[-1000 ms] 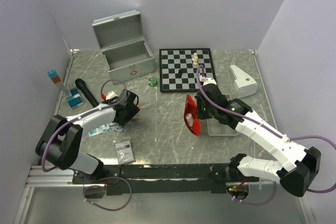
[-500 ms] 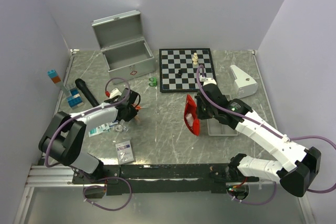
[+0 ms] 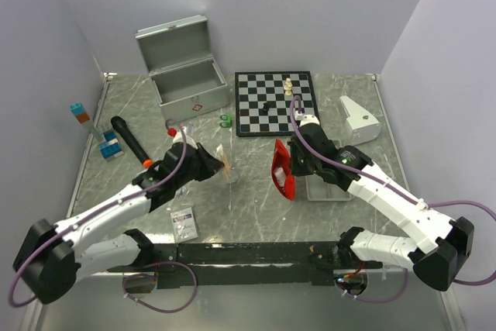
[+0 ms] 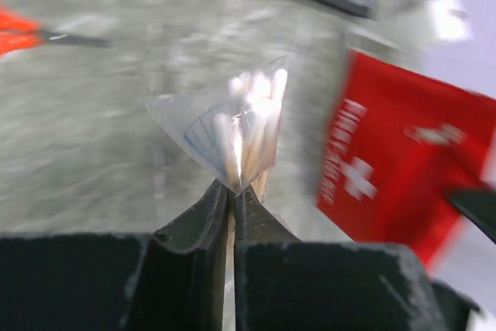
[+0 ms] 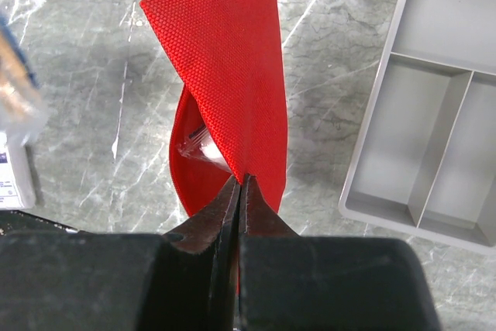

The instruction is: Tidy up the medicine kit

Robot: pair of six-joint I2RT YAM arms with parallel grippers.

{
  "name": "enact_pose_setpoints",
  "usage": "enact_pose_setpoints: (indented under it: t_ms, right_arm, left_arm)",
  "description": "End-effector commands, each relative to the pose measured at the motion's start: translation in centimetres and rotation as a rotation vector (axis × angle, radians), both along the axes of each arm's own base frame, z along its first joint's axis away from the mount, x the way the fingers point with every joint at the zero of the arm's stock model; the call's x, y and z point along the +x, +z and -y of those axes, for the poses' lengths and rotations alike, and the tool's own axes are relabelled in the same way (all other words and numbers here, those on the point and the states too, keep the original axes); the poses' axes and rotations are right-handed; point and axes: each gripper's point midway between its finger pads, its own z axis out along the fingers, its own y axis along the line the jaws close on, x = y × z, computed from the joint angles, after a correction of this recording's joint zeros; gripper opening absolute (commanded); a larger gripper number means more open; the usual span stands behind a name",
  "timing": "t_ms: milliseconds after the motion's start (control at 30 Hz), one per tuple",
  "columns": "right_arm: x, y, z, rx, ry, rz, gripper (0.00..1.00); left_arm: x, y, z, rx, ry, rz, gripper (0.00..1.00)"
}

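- The left end effector [image 4: 232,191] has its jaws pressed together on the bottom corner of a small clear bag [image 4: 232,125]. The bag stands up from the tips and holds a bundle of pale sticks with white ends. A faint blue printed line shows on it, but no words can be read.
- The metal case [image 3: 194,91] sits at the far left of the desk [image 3: 248,191], close to the back wall. It is open, with its lid [image 3: 172,40] tipped up and back. Its long axis runs left to right, a little skewed, and its front wall faces the arms. That wall bears a red diamond mark [image 3: 197,105]; any lettering there is too small to read.
- A small flat packet [image 3: 184,222] lies near the front edge. Its print is too small to make out.
- The red pouch [image 5: 232,60] is held near the middle of the desk, between the two arms. It stands on edge, with its long axis running from the far side toward the near side.
- The pouch's mouth gapes on the side toward the left arm, and something clear shows inside it.
- In the left wrist view the pouch's face carries a white cross and a line of white lettering, too blurred to read.
- The right end effector [image 5: 239,184] is clamped on the pouch's edge, jaws together.
- A grey tray [image 5: 434,13] with divided compartments lies flat just right of the pouch.
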Motion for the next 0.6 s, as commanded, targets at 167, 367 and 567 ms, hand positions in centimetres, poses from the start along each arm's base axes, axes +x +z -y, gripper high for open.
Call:
enact_pose_setpoints:
  t_ms: [167, 367, 567]
  right_arm:
    - [0.4, 2.5, -0.3, 0.052, 0.005, 0.059, 0.00]
    - [0.3, 2.7, -0.8, 0.075, 0.012, 0.051, 0.00]
    - [0.5, 3.1, -1.0, 0.078, 0.011, 0.049, 0.00]
  left_arm:
    - [-3.2, 7.9, 3.6, -0.253, -0.319, 0.355, 0.13]
    - [-4.2, 8.5, 5.2, -0.305, -0.411, 0.355, 0.13]
    - [-4.3, 9.4, 7.4, -0.298, -0.446, 0.358, 0.12]
